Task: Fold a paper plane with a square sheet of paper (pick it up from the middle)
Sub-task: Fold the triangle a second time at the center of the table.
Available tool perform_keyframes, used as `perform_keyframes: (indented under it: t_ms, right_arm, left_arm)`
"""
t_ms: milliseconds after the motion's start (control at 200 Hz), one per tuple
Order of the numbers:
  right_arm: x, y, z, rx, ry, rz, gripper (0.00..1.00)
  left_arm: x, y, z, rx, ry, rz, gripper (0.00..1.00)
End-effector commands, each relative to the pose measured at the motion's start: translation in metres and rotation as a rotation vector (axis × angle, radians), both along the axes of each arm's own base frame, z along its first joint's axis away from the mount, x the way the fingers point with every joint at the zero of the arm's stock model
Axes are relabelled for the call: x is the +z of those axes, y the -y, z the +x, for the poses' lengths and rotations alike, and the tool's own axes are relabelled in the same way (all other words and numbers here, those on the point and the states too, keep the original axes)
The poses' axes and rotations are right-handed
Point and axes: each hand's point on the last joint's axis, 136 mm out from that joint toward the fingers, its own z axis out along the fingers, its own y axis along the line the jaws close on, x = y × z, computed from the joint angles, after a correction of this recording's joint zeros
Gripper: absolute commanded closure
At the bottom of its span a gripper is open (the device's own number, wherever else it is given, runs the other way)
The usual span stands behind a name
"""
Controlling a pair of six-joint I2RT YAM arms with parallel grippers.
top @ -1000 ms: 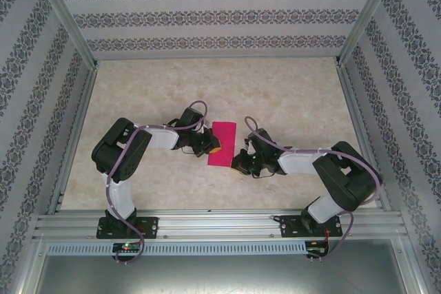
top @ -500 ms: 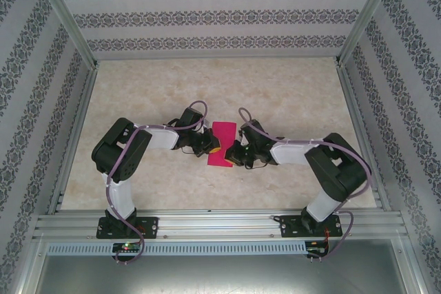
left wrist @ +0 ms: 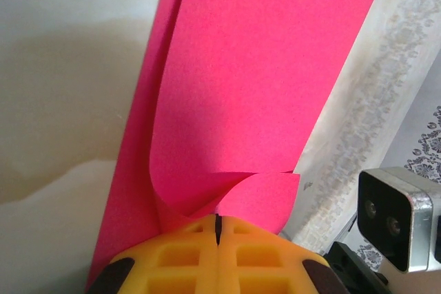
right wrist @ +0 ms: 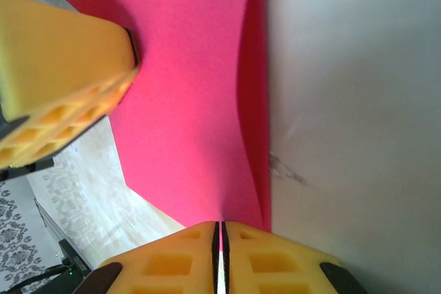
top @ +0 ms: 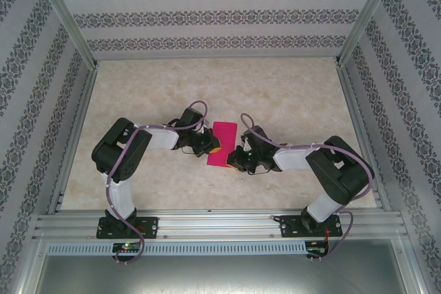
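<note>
One pink sheet (top: 222, 144) between two grippers (top: 216, 148) (top: 236, 159)

A folded magenta-pink sheet of thin paper (top: 222, 144) is found at the middle of the pale marbled desk (top: 289, 101). The left yellow-padded hand (top: 215, 148) is placed at the sheet's left edge, which is clamped between its closed jaws. The right yellow-padded hand (top: 234, 160) is placed opposite, at the sheet's nearer right edge, not yet clamped on it. The sheet is spanned between both hands.
</note>
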Motion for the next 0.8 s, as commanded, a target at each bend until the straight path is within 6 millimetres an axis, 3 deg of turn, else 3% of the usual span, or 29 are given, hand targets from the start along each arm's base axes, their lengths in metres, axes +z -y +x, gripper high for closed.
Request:
perform_keyframes:
  t_ms: [0,185,365,470,649,799]
  right_arm:
    - [-0.022,0.025,-0.030,-0.004,-0.103,-0.100,0.86]
    - [-0.006,0.030,-0.029,-0.010,-0.051,-0.097,0.90]
    - [0.037,0.010,-0.002,0.000,0.080,-0.015,0.97]
    - [0.047,-0.004,0.012,0.012,0.105,0.013,0.98]
    - [0.027,-0.017,0.025,0.013,0.061,0.014,0.98]
    - [-0.009,-0.002,0.014,-0.001,-0.012,-0.070,0.99]
  left_arm:
    - [-0.031,-0.019,-0.009,0.038,-0.068,0.094,0.98]
    - [-0.030,-0.018,-0.008,0.032,-0.063,0.090,0.98]
    - [-0.026,-0.017,-0.008,0.023,-0.055,0.081,0.98]
    - [-0.025,-0.015,-0.007,0.020,-0.052,0.076,0.98]
    - [-0.024,-0.014,-0.006,0.015,-0.051,0.071,0.97]
    - [-0.021,-0.013,-0.006,0.006,-0.041,0.067,0.96]
